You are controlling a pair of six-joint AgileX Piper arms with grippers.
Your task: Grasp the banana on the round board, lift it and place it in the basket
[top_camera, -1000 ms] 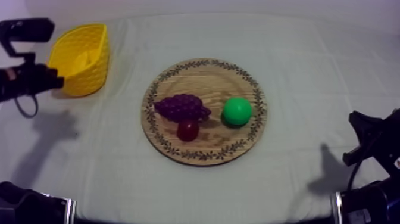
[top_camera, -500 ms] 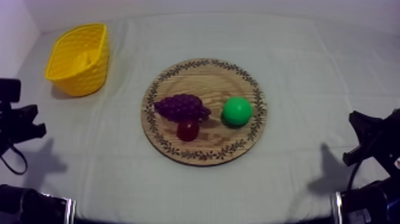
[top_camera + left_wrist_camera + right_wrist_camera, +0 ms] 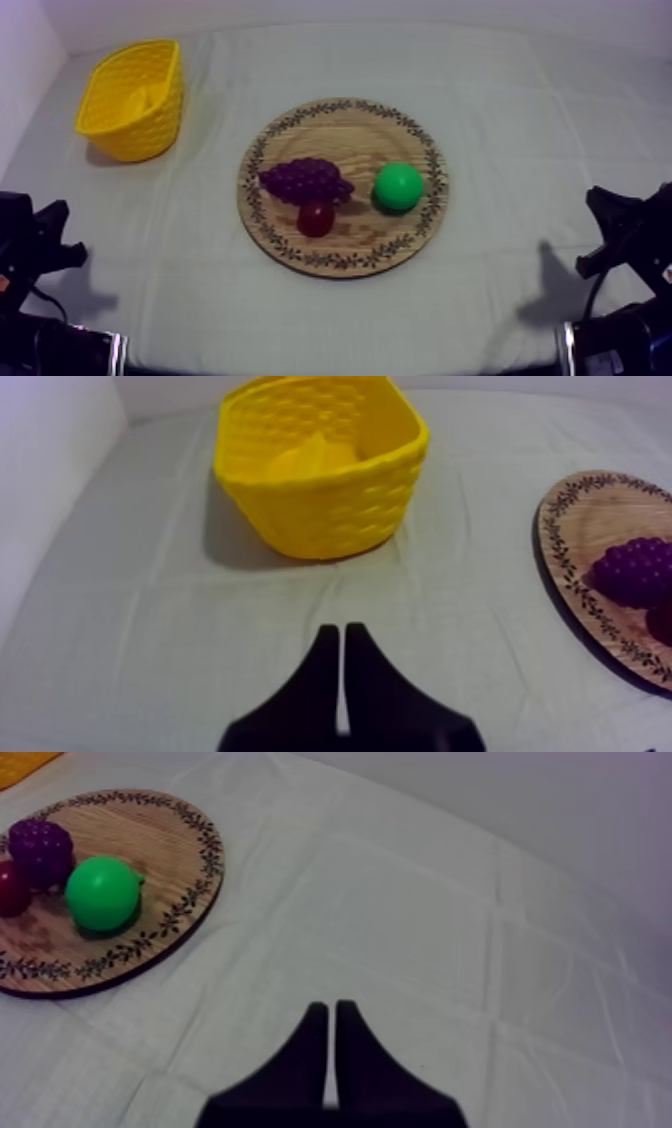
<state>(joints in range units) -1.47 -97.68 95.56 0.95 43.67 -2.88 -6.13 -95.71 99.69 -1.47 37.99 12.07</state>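
Left arm pulled back from basket to its low rest side | left gripper (image 3: pixel 342 628) fingers pressed together, empty; right gripper (image 3: pixel 331 1007) likewise | banana (image 3: pixel 305 458) lies inside yellow basket (image 3: pixel 330 511), off wooden board (image 3: pixel 340 130) | task looks done: settle arm gently, well clear of basket wall.

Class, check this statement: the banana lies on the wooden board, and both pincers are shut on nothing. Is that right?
Not quite. The banana lies inside the yellow basket, not on the wooden board, as the left wrist view shows. The rest holds: the left pincer and the right pincer are both shut on nothing.
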